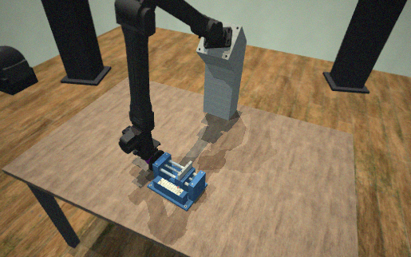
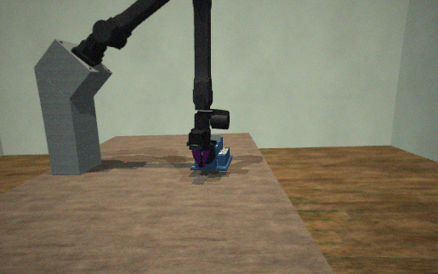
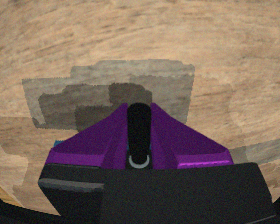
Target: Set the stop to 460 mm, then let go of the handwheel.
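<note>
The blue stop fixture (image 1: 178,184) sits on the wooden table (image 1: 280,168), in front of the grey pedestal (image 1: 221,76); the gripper (image 2: 202,158) hangs at the fixture's end, purple fingers clamped narrowly on the black handwheel (image 3: 139,131)

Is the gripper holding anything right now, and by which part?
Yes: the gripper is shut on the handwheel's black crank handle, at the blue stop fixture's end.

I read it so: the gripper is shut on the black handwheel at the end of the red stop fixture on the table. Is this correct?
Not quite: the fixture is blue, not red, as the top view shows. The rest holds: the gripper is shut on the black handwheel at the fixture's end, on the table.
</note>
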You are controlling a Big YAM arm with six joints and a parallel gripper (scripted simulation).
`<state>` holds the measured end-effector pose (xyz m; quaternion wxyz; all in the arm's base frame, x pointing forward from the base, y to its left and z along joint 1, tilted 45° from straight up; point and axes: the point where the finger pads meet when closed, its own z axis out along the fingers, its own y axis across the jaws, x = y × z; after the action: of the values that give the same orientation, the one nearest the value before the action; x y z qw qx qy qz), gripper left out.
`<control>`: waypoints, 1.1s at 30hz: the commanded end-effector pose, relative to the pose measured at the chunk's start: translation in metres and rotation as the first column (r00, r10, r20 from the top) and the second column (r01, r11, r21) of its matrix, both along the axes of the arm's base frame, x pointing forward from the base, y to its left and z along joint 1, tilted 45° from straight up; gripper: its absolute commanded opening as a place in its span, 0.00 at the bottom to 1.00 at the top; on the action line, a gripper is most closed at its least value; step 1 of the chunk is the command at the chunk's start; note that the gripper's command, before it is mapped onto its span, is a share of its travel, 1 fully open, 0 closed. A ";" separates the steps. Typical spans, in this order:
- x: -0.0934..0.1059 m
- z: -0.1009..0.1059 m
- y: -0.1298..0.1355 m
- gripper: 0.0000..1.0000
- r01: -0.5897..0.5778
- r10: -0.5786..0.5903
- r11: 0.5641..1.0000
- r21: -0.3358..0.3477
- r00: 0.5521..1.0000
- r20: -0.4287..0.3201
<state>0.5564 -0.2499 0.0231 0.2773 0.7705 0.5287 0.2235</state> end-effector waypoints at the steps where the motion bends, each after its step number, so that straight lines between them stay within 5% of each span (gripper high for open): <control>1: 0.029 0.023 -0.005 0.06 -0.001 0.003 1.000 -0.026 0.998 0.064; 15: 0.036 0.039 -0.008 0.06 0.000 0.002 1.000 -0.031 0.997 0.077; 24: 0.042 0.069 -0.010 0.06 0.000 0.004 0.999 -0.042 0.995 0.101; 33: 0.043 0.073 -0.011 0.06 0.000 0.005 0.999 -0.044 0.994 0.105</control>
<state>0.5630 -0.2528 0.0334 0.2708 0.7731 0.5301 0.2189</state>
